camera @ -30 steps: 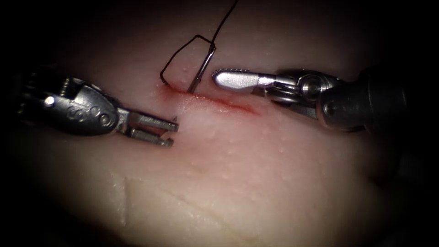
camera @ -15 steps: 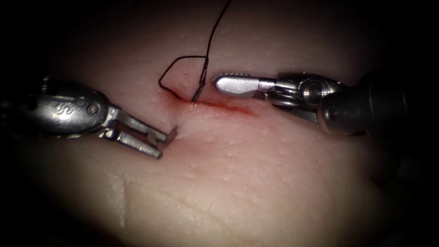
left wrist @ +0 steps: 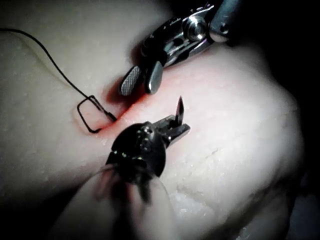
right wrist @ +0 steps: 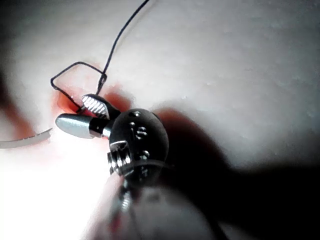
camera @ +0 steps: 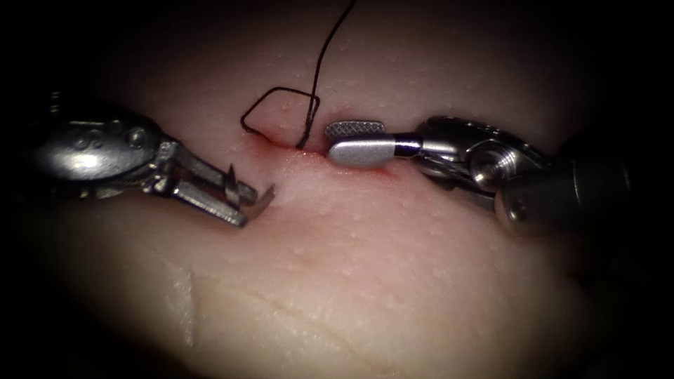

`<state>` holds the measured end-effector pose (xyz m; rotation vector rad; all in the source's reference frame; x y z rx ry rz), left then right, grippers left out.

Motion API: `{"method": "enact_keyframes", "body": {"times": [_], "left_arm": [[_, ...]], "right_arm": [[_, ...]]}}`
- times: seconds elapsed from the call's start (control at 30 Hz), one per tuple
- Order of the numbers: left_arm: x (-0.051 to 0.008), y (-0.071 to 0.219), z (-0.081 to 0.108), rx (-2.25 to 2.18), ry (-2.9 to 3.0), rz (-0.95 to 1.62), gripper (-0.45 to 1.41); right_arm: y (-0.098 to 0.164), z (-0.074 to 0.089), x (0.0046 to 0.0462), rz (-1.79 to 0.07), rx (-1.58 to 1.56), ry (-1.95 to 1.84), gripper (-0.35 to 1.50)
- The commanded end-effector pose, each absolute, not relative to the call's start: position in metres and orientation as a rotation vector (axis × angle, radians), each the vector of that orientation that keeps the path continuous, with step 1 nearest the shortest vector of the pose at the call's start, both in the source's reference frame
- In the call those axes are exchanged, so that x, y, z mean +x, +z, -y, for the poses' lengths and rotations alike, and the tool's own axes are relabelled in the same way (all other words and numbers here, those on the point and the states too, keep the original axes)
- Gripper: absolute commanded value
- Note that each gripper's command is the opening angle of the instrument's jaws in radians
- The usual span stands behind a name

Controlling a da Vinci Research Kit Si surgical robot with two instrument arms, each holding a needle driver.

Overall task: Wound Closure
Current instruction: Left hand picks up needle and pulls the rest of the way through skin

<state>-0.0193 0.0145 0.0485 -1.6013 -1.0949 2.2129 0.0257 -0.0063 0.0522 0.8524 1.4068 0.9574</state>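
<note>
Your needle (camera: pixel 247 198) is slim, stiff and slippery; its tip stands clear of the tissue (camera: pixel 365 267) left of the cut (camera: pixel 309 151). The left gripper (camera: pixel 242 200) clamps it behind the point. The right gripper (camera: pixel 354 140) gapes empty, thread (camera: pixel 281 90) beside it.

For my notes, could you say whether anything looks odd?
Only the thread: a kinked, angular loop at the cut's left end. Left tool grips the needle near its point, its body in the tissue; right tool, open, holds nothing.
</note>
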Motion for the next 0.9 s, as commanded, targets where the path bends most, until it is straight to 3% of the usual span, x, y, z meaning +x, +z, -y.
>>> {"method": "enact_keyframes", "body": {"times": [0.03,0.07,0.13,0.23,0.5,0.57,0.6,0.9], "left_arm": [[-0.0199,0.0491,-0.0137,-1.600,2.214,1.097,-0.45],[-0.0198,0.0488,-0.0138,-1.598,2.193,1.118,-0.45],[-0.0199,0.0479,-0.0140,-1.594,2.130,1.165,-0.45],[-0.0199,0.0473,-0.0143,-1.602,2.106,1.178,-0.45],[-0.0197,0.0453,-0.0155,-1.629,2.040,1.217,-0.45],[-0.0195,0.0451,-0.0157,-1.628,2.031,1.225,-0.45],[-0.0193,0.0451,-0.0158,-1.628,2.033,1.222,-0.45],[-0.0186,0.0448,-0.0155,-1.616,2.022,1.238,-0.45]], "right_arm": [[0.0525,0.0070,0.0264,-1.405,0.853,0.952,0.74],[0.0523,0.0070,0.0265,-1.398,0.850,0.946,0.91],[0.0518,0.0072,0.0268,-1.390,0.826,0.917,1.08],[0.0514,0.0073,0.0271,-1.379,0.812,0.894,1.08],[0.0501,0.0083,0.0288,-1.368,0.774,0.822,1.03],[0.0500,0.0087,0.0292,-1.376,0.785,0.800,0.86],[0.0500,0.0090,0.0294,-1.380,0.804,0.777,0.61],[0.0508,0.0089,0.0294,-1.373,0.771,0.754,0.64]]}}
